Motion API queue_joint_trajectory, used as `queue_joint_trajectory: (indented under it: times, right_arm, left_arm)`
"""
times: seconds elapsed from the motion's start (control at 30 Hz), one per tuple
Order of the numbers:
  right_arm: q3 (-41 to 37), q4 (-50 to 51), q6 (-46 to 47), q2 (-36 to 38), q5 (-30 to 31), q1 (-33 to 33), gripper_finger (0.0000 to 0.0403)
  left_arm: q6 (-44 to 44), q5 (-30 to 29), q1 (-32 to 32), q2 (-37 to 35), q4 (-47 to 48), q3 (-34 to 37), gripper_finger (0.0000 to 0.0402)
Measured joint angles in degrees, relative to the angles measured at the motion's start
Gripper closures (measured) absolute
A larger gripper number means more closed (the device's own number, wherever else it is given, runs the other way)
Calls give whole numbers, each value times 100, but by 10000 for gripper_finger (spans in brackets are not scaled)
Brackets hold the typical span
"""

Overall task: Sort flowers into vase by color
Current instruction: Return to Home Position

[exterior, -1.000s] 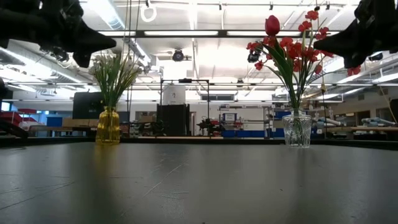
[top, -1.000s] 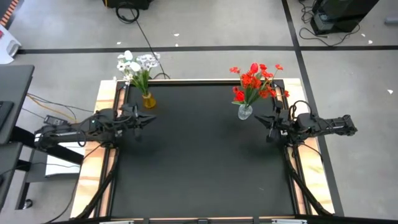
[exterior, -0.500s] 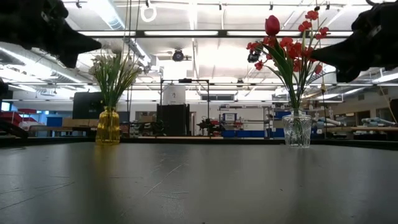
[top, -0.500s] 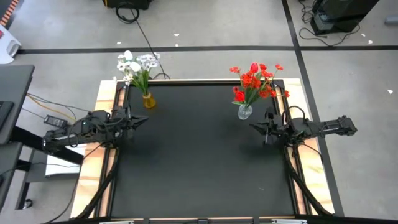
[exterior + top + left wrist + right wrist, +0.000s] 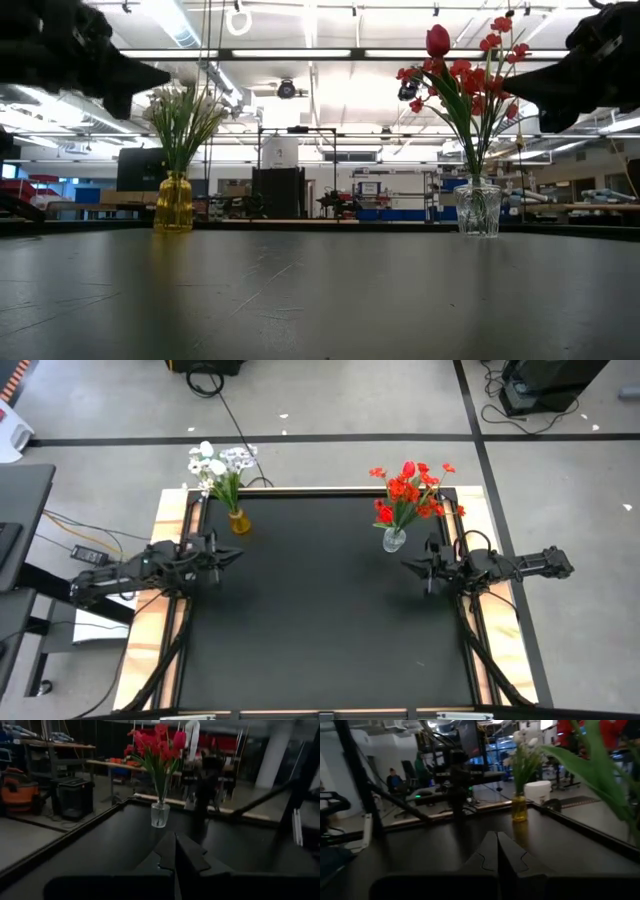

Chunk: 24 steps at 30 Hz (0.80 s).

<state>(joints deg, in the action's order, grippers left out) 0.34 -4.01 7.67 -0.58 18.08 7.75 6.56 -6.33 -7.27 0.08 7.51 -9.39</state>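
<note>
Drawn back outward, left claw [image 5: 236,553] and right claw [image 5: 406,565] sit pinched empty, white flowers [image 5: 215,464] and red flowers [image 5: 408,490] upright beyond each.

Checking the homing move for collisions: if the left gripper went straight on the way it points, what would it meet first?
Nothing close: the left gripper, shut, faces bare table. Far across, its line seems to pass between the clear vase and the right gripper; which comes first is unclear.
</note>
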Motion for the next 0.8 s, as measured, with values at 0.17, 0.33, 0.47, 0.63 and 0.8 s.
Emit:
queue_joint_trajectory:
  times: [0.17,0.33,0.47,0.63,0.8]
  right_arm:
    - [0,-40,165,2,-130,0,402]
    - [0,62,290,0,-161,0,402]
    - [0,63,370,-2,-279,0,402]
    - [0,66,437,-2,-321,0,402]
    - [0,68,434,-4,-325,0,402]
  left_arm:
    - [483,7,0,15,-1113,729,395]
    - [504,15,104,25,-1333,890,395]
    - [382,133,258,28,-1225,890,395]
    - [367,313,431,28,-929,892,395]
    - [331,304,463,28,-900,892,395]
